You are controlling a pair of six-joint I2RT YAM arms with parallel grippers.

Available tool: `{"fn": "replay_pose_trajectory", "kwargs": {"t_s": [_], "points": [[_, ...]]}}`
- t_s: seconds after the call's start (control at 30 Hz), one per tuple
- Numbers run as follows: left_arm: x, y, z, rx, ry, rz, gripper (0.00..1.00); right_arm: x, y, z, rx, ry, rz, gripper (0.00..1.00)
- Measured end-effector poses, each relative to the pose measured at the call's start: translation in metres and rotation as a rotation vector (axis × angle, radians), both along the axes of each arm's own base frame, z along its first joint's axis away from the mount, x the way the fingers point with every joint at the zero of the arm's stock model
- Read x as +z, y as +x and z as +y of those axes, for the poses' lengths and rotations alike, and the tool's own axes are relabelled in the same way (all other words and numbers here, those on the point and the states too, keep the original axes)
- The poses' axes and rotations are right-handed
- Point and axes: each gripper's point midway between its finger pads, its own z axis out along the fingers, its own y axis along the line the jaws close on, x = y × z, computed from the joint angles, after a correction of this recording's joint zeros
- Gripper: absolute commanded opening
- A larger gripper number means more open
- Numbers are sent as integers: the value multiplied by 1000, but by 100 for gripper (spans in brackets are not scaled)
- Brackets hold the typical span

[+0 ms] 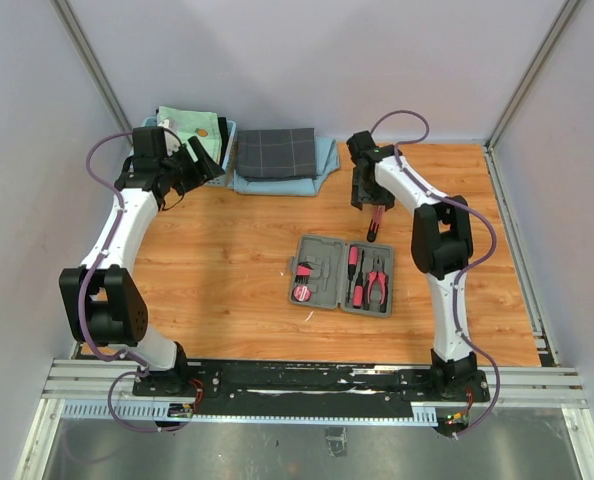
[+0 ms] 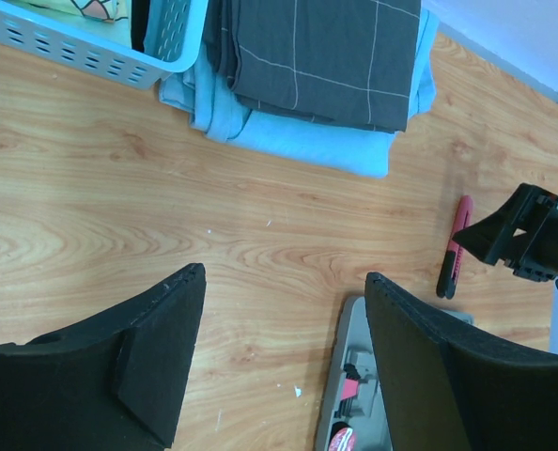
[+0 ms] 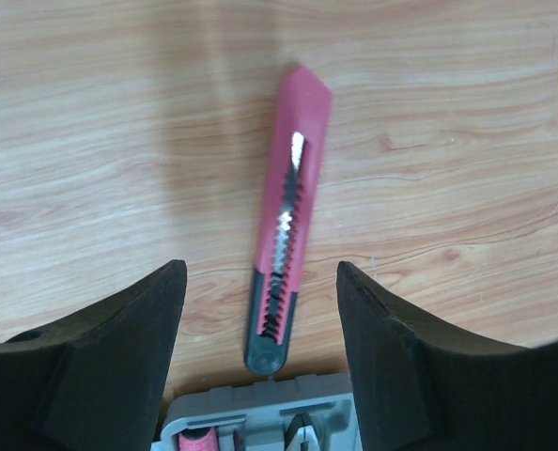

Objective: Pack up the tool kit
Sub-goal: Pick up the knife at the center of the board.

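Observation:
The grey tool kit case (image 1: 322,262) lies open mid-table, with pink-and-black pliers (image 1: 379,286), screwdrivers (image 1: 355,276) and a round tape (image 1: 300,293) in its slots. A pink-and-black knife (image 3: 288,235) lies flat on the wood just beyond the case's far edge (image 3: 260,413). My right gripper (image 3: 260,268) hovers over the knife (image 1: 375,228), open, with its fingers apart on either side and not touching it. My left gripper (image 2: 284,274) is open and holds nothing. It is high at the back left, looking down on the case's corner (image 2: 347,376) and the knife (image 2: 455,246).
A dark grey checked cloth (image 1: 275,153) sits folded on a light blue cloth (image 1: 322,160) at the back. A light blue basket (image 1: 192,125) with fabric stands to its left, next to my left gripper (image 1: 205,162). Frame rails run along the table's right and near edges.

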Motion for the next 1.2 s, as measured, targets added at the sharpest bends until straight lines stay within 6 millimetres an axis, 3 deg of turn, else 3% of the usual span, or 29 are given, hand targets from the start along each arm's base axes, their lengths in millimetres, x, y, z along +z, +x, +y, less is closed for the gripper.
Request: {"fn": "replay_pose_trajectory", "kwargs": {"t_s": [0.23,0.53,0.67,0.87,1.2], "points": [[0,0,0,0,0,0,73,-22,-10,-25,-104,87,79,65],[0,0,0,0,0,0,73,-31,-14,-11,-125,187,129,57],[0,0,0,0,1,0,73,-39,-20,-9,-133,195,165,44],[0,0,0,0,0,1,73,-39,-22,-9,-139,196,173,14],[0,0,0,0,0,2,73,-29,-17,-8,-135,201,151,6]]}}
